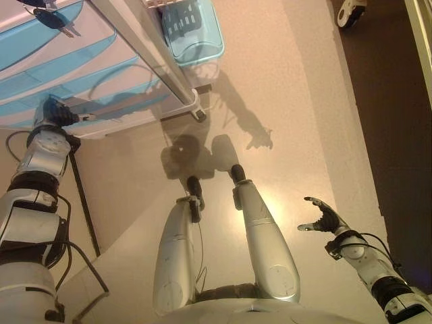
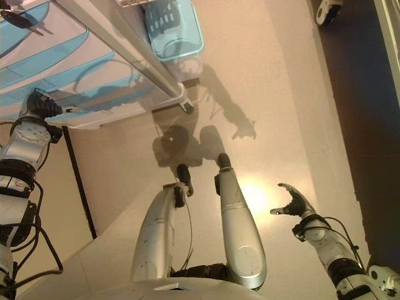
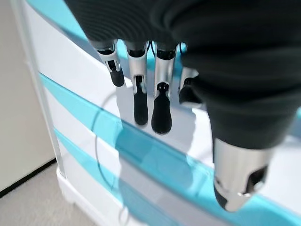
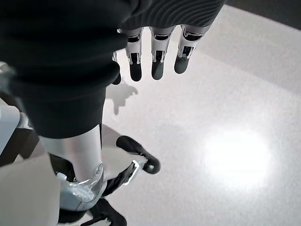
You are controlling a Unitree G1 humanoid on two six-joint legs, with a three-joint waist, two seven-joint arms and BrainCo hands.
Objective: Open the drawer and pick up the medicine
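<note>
The left hand's fingers [image 3: 141, 103] hang straight and relaxed, holding nothing, their dark tips just in front of the drawer unit [image 1: 94, 61] — whether they touch its front cannot be told. The left hand [image 1: 57, 113] itself sits at a lower drawer [image 1: 111, 101] of the white unit with its see-through blue bands; every drawer looks closed.

The right hand's fingers [image 4: 155, 66] are likewise loosely extended and empty, thumb apart, hanging over the bare floor [image 1: 297, 88]. That right hand [image 1: 324, 217] is well apart from the drawers, off to the robot's right.

The medicine cannot be made out in any view; neither hand has it.

Beside the unit a light blue basket [image 1: 192, 30] with a slotted wall hangs above the floor, at the unit's side. Some dark items [image 1: 50, 17] hang high up at the unit's front, too small to identify. A wheel [image 1: 352, 11] shows at the far edge, cut off — what it belongs to is out of view.
</note>
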